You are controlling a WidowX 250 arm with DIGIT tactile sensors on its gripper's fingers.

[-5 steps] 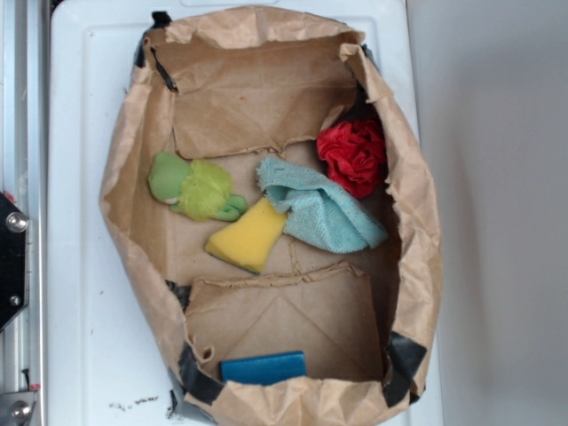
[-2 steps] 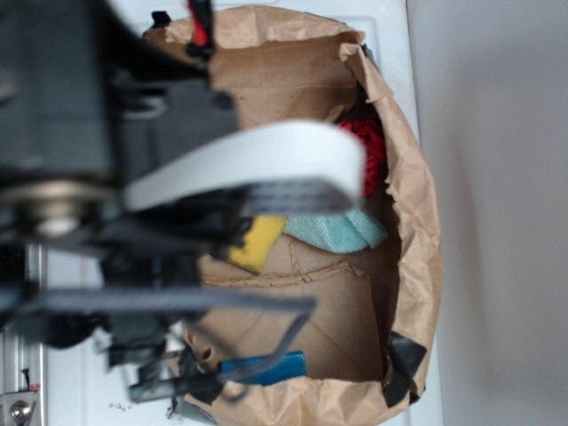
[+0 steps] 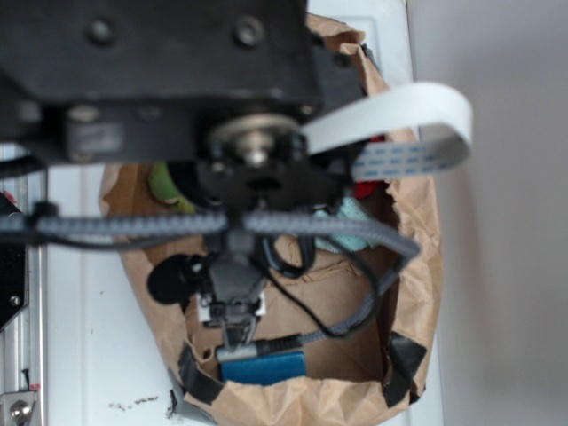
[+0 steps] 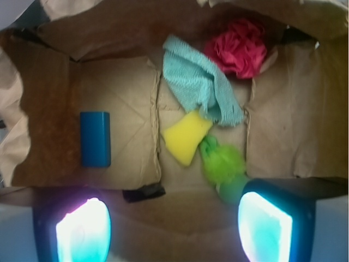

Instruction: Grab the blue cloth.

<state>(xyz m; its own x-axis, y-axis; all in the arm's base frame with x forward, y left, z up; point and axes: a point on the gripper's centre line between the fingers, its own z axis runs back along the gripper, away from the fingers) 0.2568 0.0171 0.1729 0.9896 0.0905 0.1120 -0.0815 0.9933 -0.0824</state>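
**A:** Where is the pale aqua-blue terry cloth (image 4: 200,87) lying?

**B:** On the floor of the crumpled brown paper bag (image 4: 49,98) that sits opened out on the white worktop (image 3: 89,337). In the wrist view the cloth is draped in a loose fold at the upper middle, its top corner close to the red ruffled fabric ball (image 4: 238,46) and its lower edge touching the yellow wedge-shaped sponge (image 4: 185,136). In the exterior view only a small patch of it (image 3: 355,217) shows past the arm.

**A:** What else is in the bag?

**B:** A fuzzy lime-green soft thing (image 4: 223,164) lies just beside the sponge, partly hidden behind one finger. A dark blue flat rectangle (image 4: 95,139) lies on its own on the left flap, well apart from the cloth.

**A:** And the black robot gripper (image 4: 174,229)?

**B:** It hangs above the bag, touching nothing. In the wrist view its two fingers (image 4: 82,229) sit at the bottom corners, glowing cyan and blurred, so the jaws are spread wide with the bag floor showing between them. In the exterior view the black arm body, a white ribbon cable (image 3: 399,115) and grey braided cables (image 3: 124,224) cover most of the bag.
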